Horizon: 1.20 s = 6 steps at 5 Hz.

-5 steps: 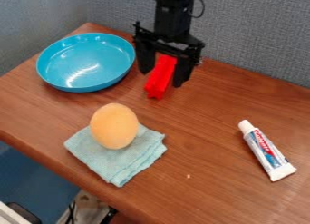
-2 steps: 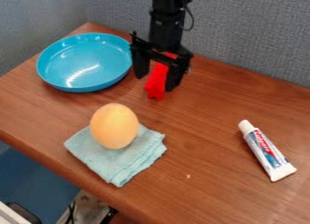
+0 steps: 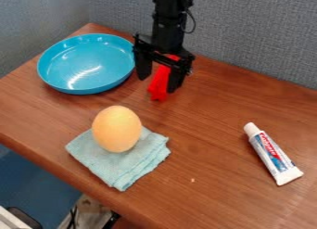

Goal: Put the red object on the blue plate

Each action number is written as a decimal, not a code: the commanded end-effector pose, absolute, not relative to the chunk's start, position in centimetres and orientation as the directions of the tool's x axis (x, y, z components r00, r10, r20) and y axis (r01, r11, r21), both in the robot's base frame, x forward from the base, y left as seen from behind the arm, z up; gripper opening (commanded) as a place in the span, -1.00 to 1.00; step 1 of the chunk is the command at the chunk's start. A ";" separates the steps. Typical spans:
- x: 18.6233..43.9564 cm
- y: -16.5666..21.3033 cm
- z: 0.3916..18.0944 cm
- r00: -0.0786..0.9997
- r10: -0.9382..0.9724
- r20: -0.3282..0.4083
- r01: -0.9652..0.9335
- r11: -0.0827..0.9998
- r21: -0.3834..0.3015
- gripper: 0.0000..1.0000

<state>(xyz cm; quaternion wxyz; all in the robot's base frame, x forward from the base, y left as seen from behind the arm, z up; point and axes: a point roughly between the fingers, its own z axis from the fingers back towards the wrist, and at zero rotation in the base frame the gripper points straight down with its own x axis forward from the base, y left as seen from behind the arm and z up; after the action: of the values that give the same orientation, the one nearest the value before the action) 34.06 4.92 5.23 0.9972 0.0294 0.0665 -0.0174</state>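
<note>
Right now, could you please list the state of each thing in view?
red object: lying on the table between the fingers, not on the plate.
gripper: fingers on either side of the red object; whether they grip it cannot be told.
blue plate: empty, on the table.
orange ball: resting on the teal cloth.
toothpaste tube: lying flat, cap on.

surface: brown wooden table (image 3: 235,98) | behind: grey textured wall (image 3: 260,29) | below the front edge: dim floor
</note>
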 end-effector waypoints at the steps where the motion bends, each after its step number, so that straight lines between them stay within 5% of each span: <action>1: 35.3 6.0 6.2 0.996 -0.018 -0.088 0.025 0.997 0.074 1.00; 2: 35.6 6.1 5.6 0.995 -0.017 -0.094 0.024 0.997 0.074 1.00; 3: 35.9 6.2 5.1 0.995 -0.016 -0.101 0.024 0.997 0.073 -1.00; 6: 35.8 6.3 5.9 0.995 -0.029 -0.092 0.035 0.997 0.063 -1.00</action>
<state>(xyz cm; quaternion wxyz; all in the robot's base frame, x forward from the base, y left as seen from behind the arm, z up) 35.02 5.52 3.61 0.9961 0.0262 0.0807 -0.0245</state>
